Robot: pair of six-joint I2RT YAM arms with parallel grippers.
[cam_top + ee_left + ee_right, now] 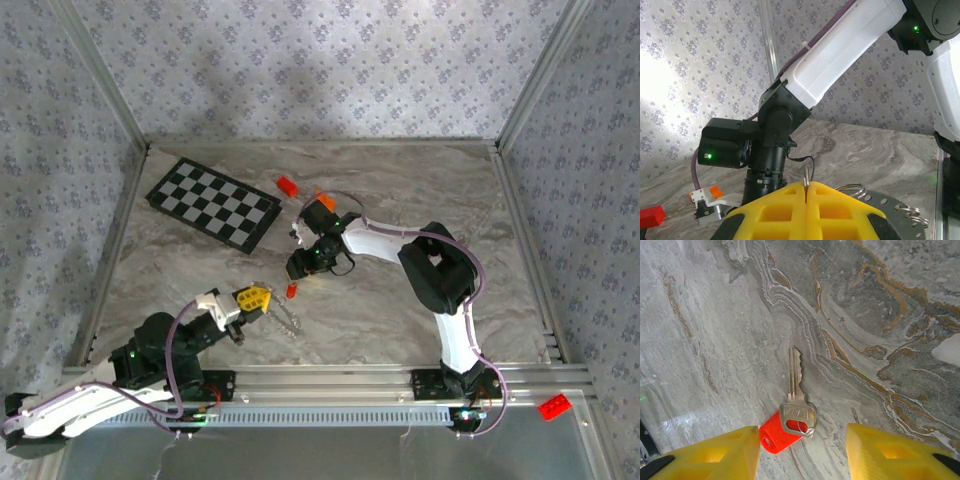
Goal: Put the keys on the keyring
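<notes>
top view: key [291, 291] rendered as a red speck; shaft too small to be made out | left wrist: keyring [805, 184] shown edge-on, mostly hidden behind yellow pads [775, 212]; pads cut off below | right wrist: yellow fingers [715, 457] cut off by bottom edge

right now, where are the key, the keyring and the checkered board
key [795, 371], right wrist view, on its silvery blade
keyring [805, 180], left wrist view, on its upright thin edge
checkered board [213, 203], top view, middle of its surface
</notes>
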